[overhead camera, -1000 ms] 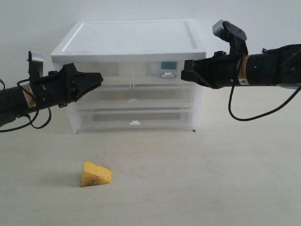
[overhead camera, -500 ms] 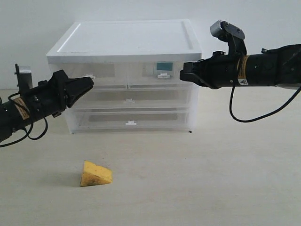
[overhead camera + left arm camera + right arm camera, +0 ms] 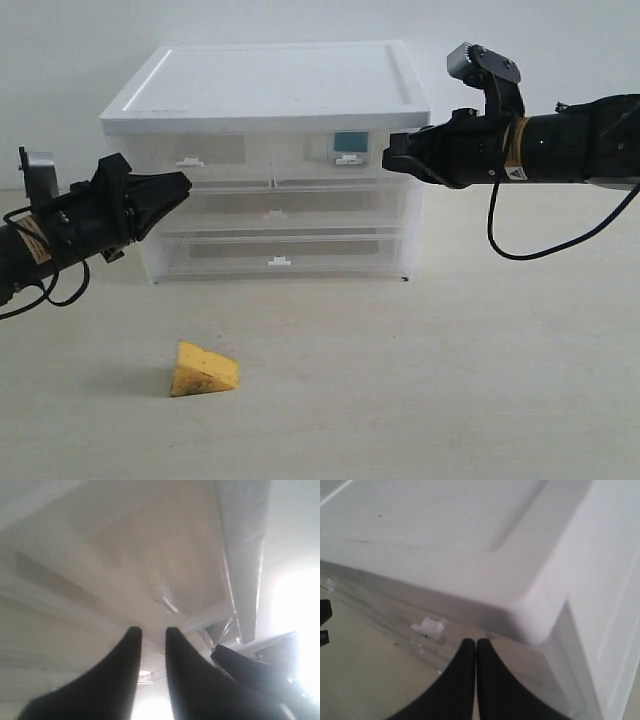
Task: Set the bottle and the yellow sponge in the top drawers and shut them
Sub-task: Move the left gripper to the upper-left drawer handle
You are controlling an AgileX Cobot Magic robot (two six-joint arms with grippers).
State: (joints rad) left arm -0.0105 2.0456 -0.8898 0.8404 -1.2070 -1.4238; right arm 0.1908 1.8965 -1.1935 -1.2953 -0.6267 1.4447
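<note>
The yellow sponge (image 3: 203, 370) lies on the table in front of the cabinet, to the left. Both top drawers, left (image 3: 190, 152) and right (image 3: 340, 150), sit flush in the cabinet. Only the bottle's teal label (image 3: 350, 141) shows, through the right drawer's front. My left gripper (image 3: 183, 184) hovers just off the cabinet's left front corner, its fingers a narrow gap apart and holding nothing; its wrist view shows a drawer's clip handle (image 3: 165, 601) ahead of the gripper (image 3: 150, 630). My right gripper (image 3: 386, 158) is shut and empty at the right drawer's outer edge, beside the clip handle (image 3: 427, 626).
The white-topped cabinet (image 3: 270, 75) stands at the back of the table, with two full-width drawers (image 3: 275, 215) below the top pair. Both arms reach in from the sides at top-drawer height. The pale table (image 3: 420, 380) runs forward to the near edge.
My left gripper has drawn back to the left, away from the left top drawer's front, uncovering its handle. The cabinet has shifted slightly left. The right gripper has barely moved.
</note>
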